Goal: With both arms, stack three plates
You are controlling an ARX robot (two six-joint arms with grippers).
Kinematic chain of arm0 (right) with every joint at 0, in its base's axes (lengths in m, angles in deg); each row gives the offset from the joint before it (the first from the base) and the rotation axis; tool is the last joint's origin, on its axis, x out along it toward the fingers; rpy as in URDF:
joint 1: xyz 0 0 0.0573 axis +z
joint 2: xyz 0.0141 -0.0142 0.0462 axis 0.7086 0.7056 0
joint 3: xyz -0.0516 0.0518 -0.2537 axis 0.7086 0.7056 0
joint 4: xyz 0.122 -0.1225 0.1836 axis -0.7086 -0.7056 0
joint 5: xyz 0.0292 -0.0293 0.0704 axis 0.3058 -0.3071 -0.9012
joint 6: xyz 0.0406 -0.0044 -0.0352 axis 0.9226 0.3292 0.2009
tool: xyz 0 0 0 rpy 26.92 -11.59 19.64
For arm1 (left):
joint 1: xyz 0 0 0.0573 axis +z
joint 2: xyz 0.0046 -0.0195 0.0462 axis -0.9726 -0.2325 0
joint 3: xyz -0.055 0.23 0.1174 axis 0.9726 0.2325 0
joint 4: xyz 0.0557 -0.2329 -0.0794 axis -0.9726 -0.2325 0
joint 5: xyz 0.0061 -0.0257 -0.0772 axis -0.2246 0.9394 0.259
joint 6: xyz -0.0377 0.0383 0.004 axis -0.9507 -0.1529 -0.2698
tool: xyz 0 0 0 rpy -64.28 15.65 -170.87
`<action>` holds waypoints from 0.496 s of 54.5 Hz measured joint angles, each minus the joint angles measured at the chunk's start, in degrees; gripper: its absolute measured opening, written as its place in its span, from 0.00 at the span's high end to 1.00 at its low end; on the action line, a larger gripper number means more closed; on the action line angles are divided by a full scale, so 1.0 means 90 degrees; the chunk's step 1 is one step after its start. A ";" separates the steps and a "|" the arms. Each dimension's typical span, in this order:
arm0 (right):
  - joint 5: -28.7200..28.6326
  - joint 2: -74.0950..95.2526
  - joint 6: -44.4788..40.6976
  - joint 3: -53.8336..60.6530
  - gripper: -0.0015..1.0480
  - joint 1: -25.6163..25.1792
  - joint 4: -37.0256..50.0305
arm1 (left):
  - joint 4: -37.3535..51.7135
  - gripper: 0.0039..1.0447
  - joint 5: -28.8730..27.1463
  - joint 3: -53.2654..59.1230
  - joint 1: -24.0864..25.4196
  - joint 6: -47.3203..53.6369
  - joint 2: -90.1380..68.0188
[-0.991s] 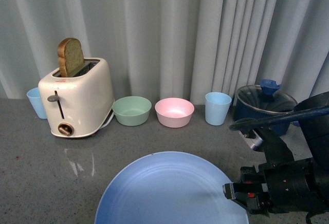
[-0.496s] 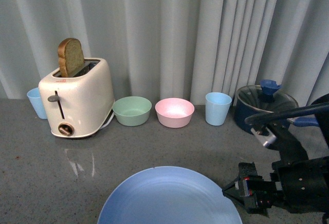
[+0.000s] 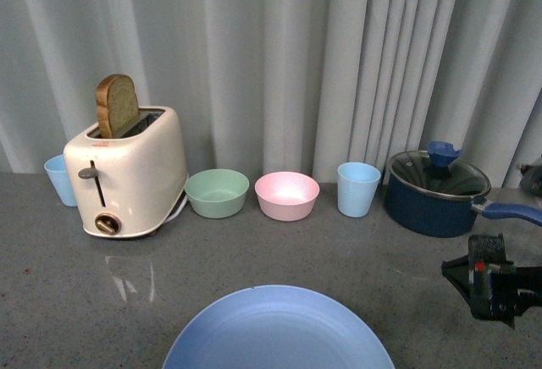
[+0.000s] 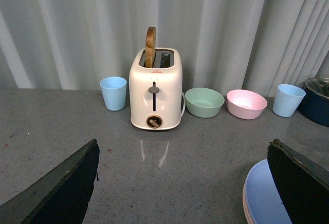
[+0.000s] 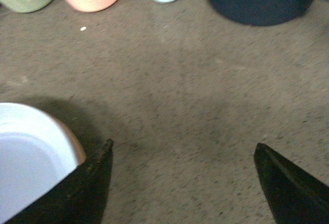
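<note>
- One light blue plate (image 3: 278, 328) is seen at 6 o'clock on the counter; a beige rim under it possibly marks a second.
- Two bowls (image 3: 217, 192), two cups (image 3: 358, 189) are counted.
- Both the left gripper (image 4: 185, 183) and right gripper (image 5: 185, 175) are spread wide, nothing held.

Blue plate (image 3: 278, 328) before toaster (image 3: 127, 173)

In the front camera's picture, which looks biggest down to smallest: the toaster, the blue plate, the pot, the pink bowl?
1. Blue plate, though it is nearest the camera and cut off by the frame.
2. Toaster.
3. Pot.
4. Pink bowl.
</note>
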State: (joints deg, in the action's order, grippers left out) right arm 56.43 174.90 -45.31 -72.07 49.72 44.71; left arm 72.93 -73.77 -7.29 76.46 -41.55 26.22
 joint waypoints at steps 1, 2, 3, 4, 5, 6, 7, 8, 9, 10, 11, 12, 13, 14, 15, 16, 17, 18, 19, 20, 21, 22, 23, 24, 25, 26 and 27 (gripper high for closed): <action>0.0136 0.0046 -0.0058 0.0126 0.25 0.0002 0.0289 | 0.0000 0.06 -0.0002 0.0000 0.0000 -0.0002 0.0000; 0.0347 0.0090 -0.0146 0.0347 0.29 0.0007 0.0765 | 0.0000 0.06 -0.0002 0.0000 0.0000 0.0000 0.0010; 0.0437 0.0095 -0.0187 0.0503 0.32 0.0010 0.1078 | 0.0000 0.06 -0.0005 0.0000 0.0000 -0.0002 0.0012; 0.0656 0.0095 -0.0257 0.0726 0.35 0.0012 0.1542 | 0.0000 0.06 -0.0005 0.0000 0.0000 -0.0002 0.0012; 0.0826 0.0061 -0.0304 0.0952 0.38 0.0010 0.2081 | 0.0000 0.06 -0.0005 0.0000 0.0000 -0.0002 0.0010; 0.0954 0.0000 -0.0338 0.1154 0.42 0.0002 0.2613 | 0.0000 0.06 -0.0002 0.0000 0.0000 -0.0002 0.0005; 0.0996 -0.0041 -0.0364 0.1241 0.43 -0.0007 0.2863 | 0.0000 0.06 -0.0005 0.0000 0.0000 -0.0002 0.0000; 0.1044 -0.0160 -0.0386 0.1404 0.47 -0.0027 0.3320 | 0.0000 0.06 -0.0005 0.0000 0.0000 0.0000 -0.0002; 0.1056 -0.0301 -0.0406 0.1532 0.50 -0.0051 0.3718 | 0.0000 0.06 -0.0002 0.0000 0.0000 -0.0002 -0.0002; 0.1059 -0.0384 -0.0410 0.1588 0.52 -0.0063 0.3888 | 0.0000 0.06 -0.0002 0.0000 0.0000 -0.0002 0.0000; 0.1066 -0.0542 -0.0435 0.1678 0.55 -0.0087 0.4148 | 0.0000 0.06 -0.0002 0.0000 0.0000 -0.0002 0.0002; 0.1064 -0.0719 -0.0442 0.1758 0.59 -0.0107 0.4337 | 0.0000 0.06 -0.0002 0.0000 0.0000 0.0000 0.0005; 0.1064 -0.0974 -0.0459 0.1853 0.64 -0.0131 0.4432 | 0.0000 0.06 0.0000 0.0000 0.0000 0.0000 0.0005; 0.1061 -0.1117 -0.0464 0.1914 0.67 -0.0141 0.4437 | 0.0000 0.06 0.0000 0.0000 0.0000 0.0000 0.0005; 0.1044 -0.1294 -0.0478 0.2018 0.72 -0.0158 0.4413 | 0.0000 0.06 0.0000 0.0000 0.0000 -0.0002 0.0005; 0.0896 -0.1428 -0.0488 0.2130 0.77 -0.0253 0.4337 | 0.0000 0.06 0.0000 0.0000 0.0000 0.0000 0.0005; 0.0775 -0.1503 -0.0495 0.2208 0.81 -0.0313 0.4277 | 0.0000 0.06 0.0000 0.0000 0.0000 0.0000 0.0005; 0.0682 -0.1627 -0.0503 0.2324 0.86 -0.0376 0.4180 | 0.0000 0.06 -0.0002 0.0000 0.0000 -0.0002 0.0005; 0.0673 -0.1768 -0.0503 0.2431 0.91 -0.0418 0.4080 | 0.0000 0.06 -0.0010 0.0000 0.0000 -0.0002 0.0005; 0.0680 -0.1872 -0.0503 0.2492 0.94 -0.0440 0.4017 | 0.0000 0.06 -0.0012 0.0000 0.0000 -0.0002 0.0005; 0.0678 -0.1989 -0.0505 0.2548 0.97 -0.0457 0.3954 | 0.0000 0.06 -0.0007 0.0000 0.0000 -0.0002 0.0005; 0.0678 -0.2113 -0.0517 0.2596 0.97 -0.0471 0.3891 | 0.0000 0.06 -0.0010 0.0000 0.0000 -0.0002 0.0005; 0.0678 -0.2244 -0.0520 0.2647 0.97 -0.0481 0.3823 | 0.0000 0.06 -0.0010 0.0000 0.0000 -0.0002 0.0005; 0.0675 -0.2375 -0.0520 0.2691 0.97 -0.0486 0.3755 | 0.0000 0.06 -0.0007 0.0000 0.0000 -0.0002 0.0005; 0.0678 -0.2509 -0.0520 0.2739 0.97 -0.0493 0.3684 | 0.0000 0.06 -0.0005 0.0000 0.0000 -0.0002 0.0005; 0.0678 -0.2635 -0.0520 0.2781 0.97 -0.0498 0.3609 | 0.0000 0.06 -0.0002 0.0000 0.0000 -0.0002 0.0005; 0.0678 -0.2698 -0.0520 0.2803 0.97 -0.0498 0.3570 | 0.0000 0.06 -0.0002 0.0000 0.0000 -0.0002 0.0005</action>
State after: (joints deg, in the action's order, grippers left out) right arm 62.53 150.62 -49.99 -46.84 45.24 76.84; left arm 72.93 -73.79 -7.29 76.46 -41.57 26.26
